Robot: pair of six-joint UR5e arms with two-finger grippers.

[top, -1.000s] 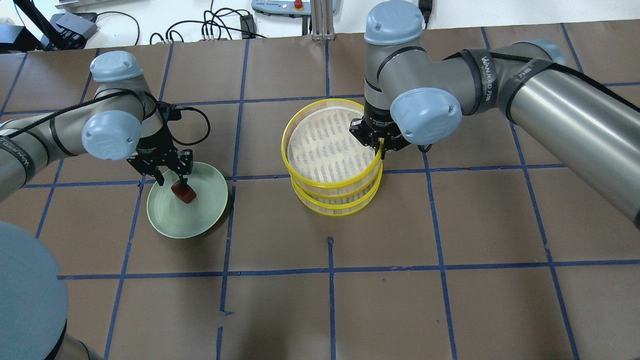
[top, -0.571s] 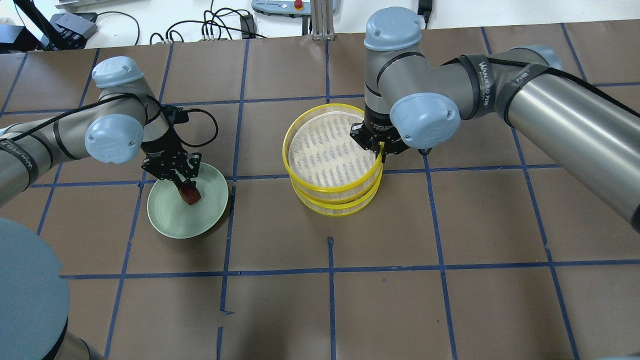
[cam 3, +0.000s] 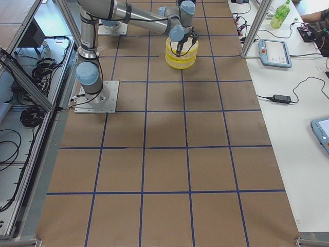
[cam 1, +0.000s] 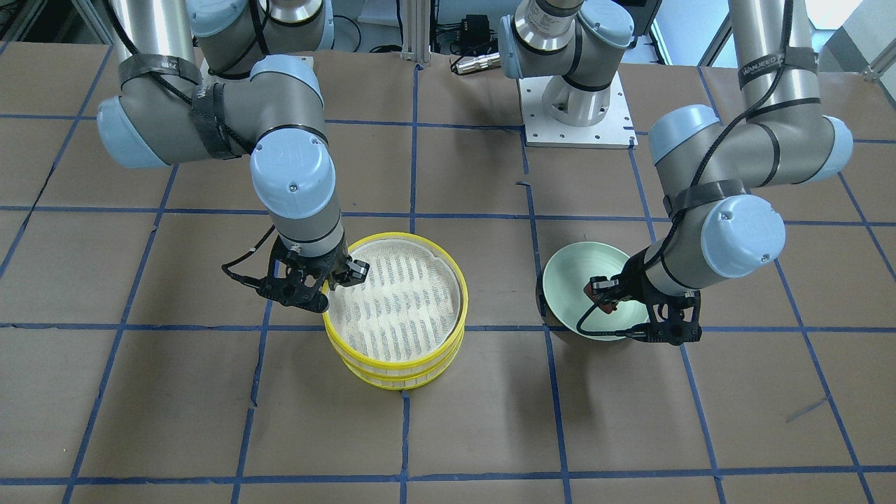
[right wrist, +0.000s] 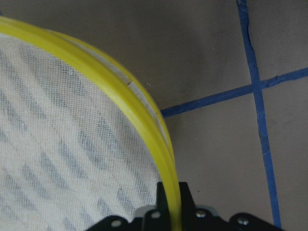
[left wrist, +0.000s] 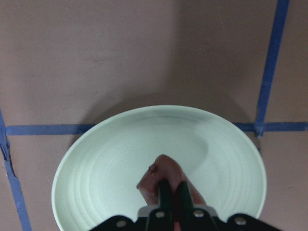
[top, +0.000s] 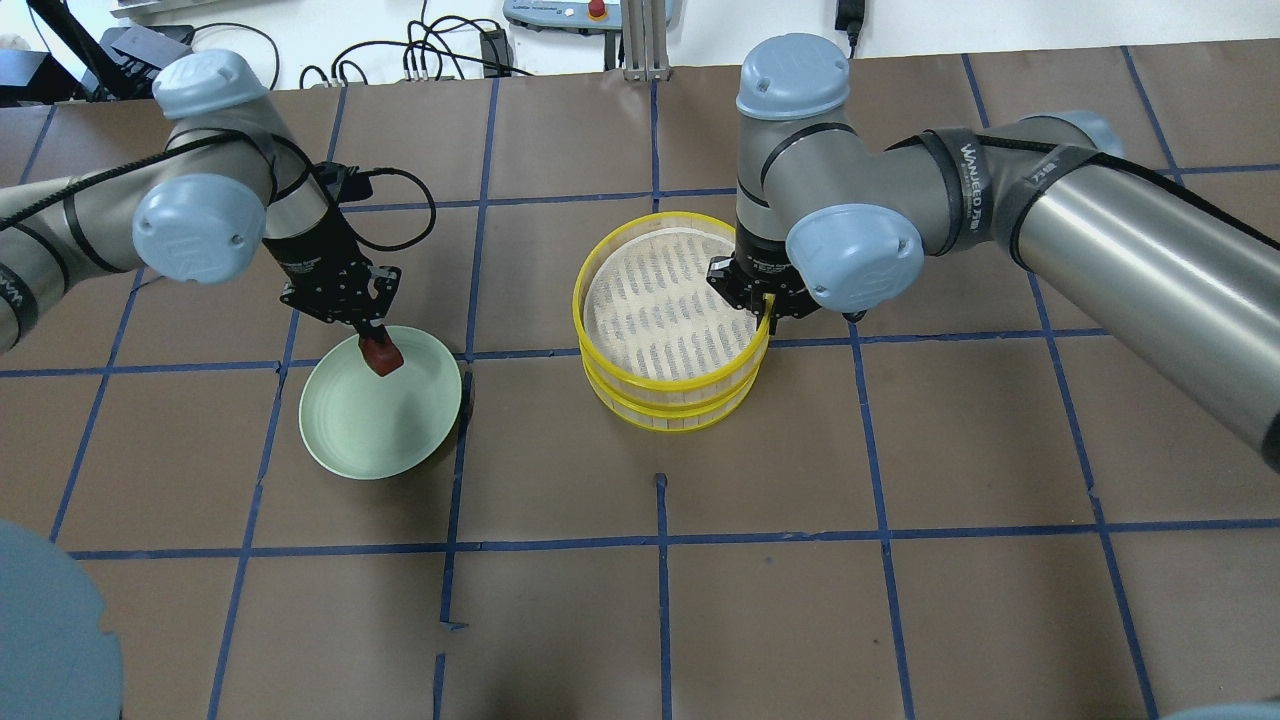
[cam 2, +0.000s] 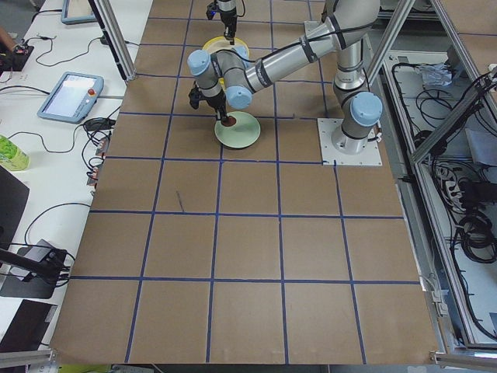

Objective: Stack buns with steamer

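Note:
My left gripper (top: 373, 340) is shut on the dark reddish-brown bun (top: 381, 356) and holds it above the far rim of the pale green plate (top: 370, 430). The left wrist view shows the bun (left wrist: 161, 175) between the fingers, over the plate (left wrist: 106, 168). My right gripper (top: 765, 305) is shut on the right rim of the upper steamer basket (top: 640, 300). That basket lies over the lower basket (top: 660, 418) with a slight offset and shows nothing inside. The white bun is hidden in every view.
The brown table has a grid of blue tape lines (top: 660, 545). Cables and a teach pendant (top: 590, 12) lie beyond the far edge. The arms' base plate (cam 1: 577, 115) is at the robot's side.
The left gripper shut on the brown bun, lifted it off the plate and moved towards the plate's far rim. The right gripper held the upper basket almost still.

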